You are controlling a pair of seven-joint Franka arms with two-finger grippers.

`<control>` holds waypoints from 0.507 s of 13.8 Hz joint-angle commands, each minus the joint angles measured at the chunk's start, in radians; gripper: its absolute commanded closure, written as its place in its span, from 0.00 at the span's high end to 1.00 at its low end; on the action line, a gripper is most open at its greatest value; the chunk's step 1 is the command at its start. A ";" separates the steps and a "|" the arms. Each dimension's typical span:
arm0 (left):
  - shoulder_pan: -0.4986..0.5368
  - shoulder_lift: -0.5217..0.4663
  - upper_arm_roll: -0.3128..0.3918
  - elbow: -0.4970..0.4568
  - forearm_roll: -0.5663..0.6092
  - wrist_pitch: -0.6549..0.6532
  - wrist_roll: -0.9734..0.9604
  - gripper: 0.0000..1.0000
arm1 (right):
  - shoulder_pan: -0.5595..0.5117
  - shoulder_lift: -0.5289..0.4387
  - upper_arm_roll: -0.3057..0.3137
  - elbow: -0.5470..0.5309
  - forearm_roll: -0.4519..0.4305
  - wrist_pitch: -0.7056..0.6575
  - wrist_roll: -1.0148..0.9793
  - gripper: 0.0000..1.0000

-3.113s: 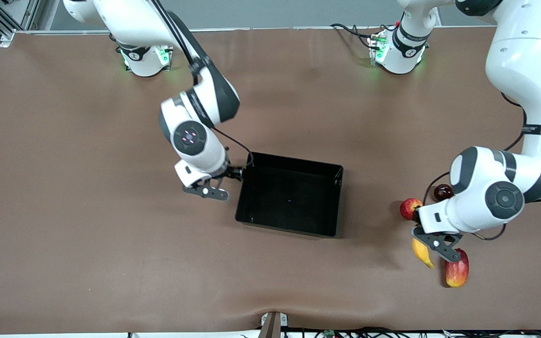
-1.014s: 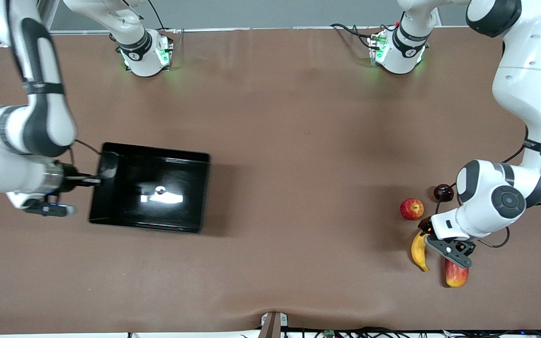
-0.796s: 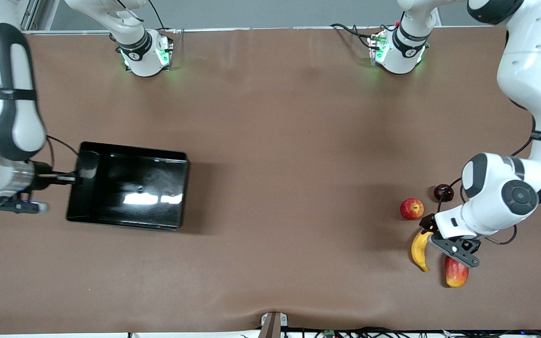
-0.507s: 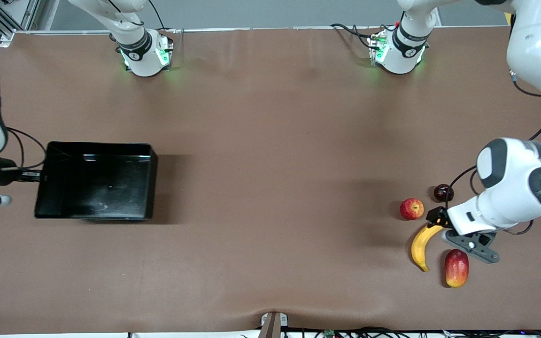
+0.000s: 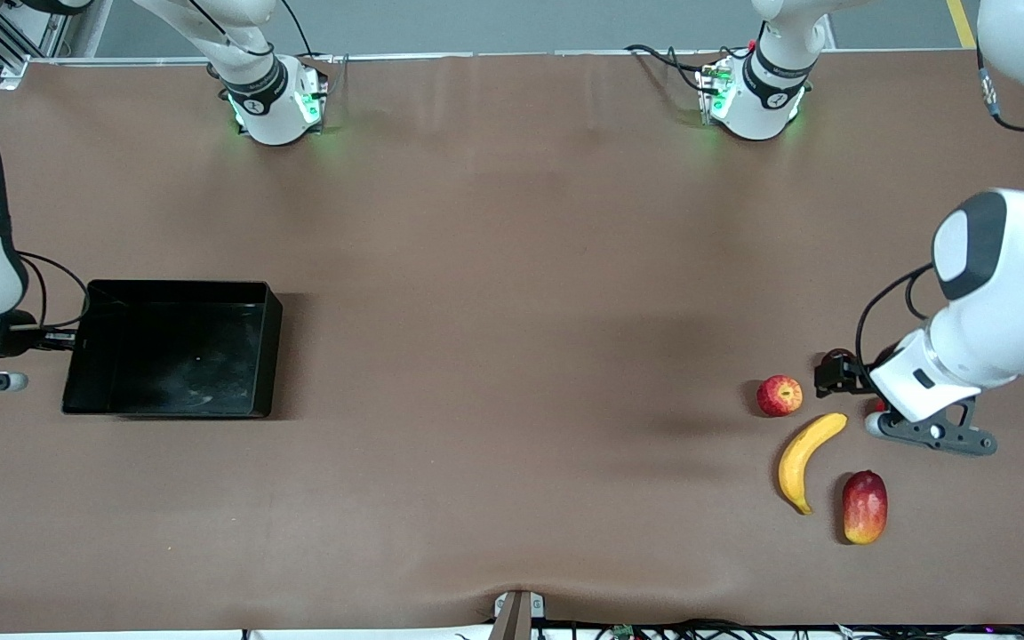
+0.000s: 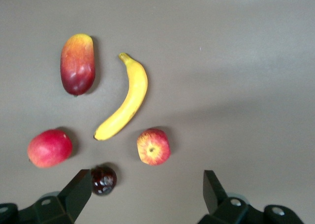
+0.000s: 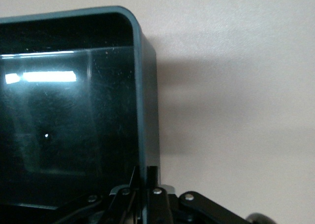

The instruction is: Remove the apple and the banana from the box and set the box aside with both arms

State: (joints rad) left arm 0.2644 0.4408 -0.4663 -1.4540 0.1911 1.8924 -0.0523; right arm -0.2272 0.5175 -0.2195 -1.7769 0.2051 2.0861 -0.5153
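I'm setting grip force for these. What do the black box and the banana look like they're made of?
The box looks like hard moulded plastic with a glossy finish: light streaks reflect off its floor and its corner is smoothly rounded. The banana has a smooth, even yellow skin with a faint sheen and no brown spots; it may be a plastic replica, but real fruit cannot be ruled out.

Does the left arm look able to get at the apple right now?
Probably yes: the left pincer hangs open above the fruit cluster, the apple lies bare between its fingers, apart from the banana.
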 commanded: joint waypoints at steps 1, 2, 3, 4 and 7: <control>0.007 -0.083 0.000 -0.025 -0.018 -0.068 -0.047 1.00 | -0.026 -0.005 0.023 0.004 0.011 -0.014 -0.011 1.00; 0.007 -0.109 0.000 -0.023 -0.018 -0.093 -0.049 1.00 | -0.026 -0.007 0.023 0.007 0.011 -0.017 -0.011 1.00; 0.012 -0.135 0.002 -0.020 -0.018 -0.110 -0.046 1.00 | -0.023 -0.007 0.025 0.020 0.011 -0.021 -0.009 1.00; 0.016 -0.149 0.005 -0.019 -0.019 -0.128 -0.040 1.00 | -0.023 -0.007 0.025 0.040 0.010 -0.032 -0.012 1.00; 0.015 -0.191 0.008 0.030 -0.019 -0.235 -0.049 1.00 | -0.003 -0.013 0.040 0.167 0.014 -0.083 -0.051 1.00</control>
State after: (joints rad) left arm 0.2743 0.2887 -0.4601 -1.4383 0.1910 1.7186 -0.0904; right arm -0.2262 0.5159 -0.2032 -1.6983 0.2089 2.0573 -0.5327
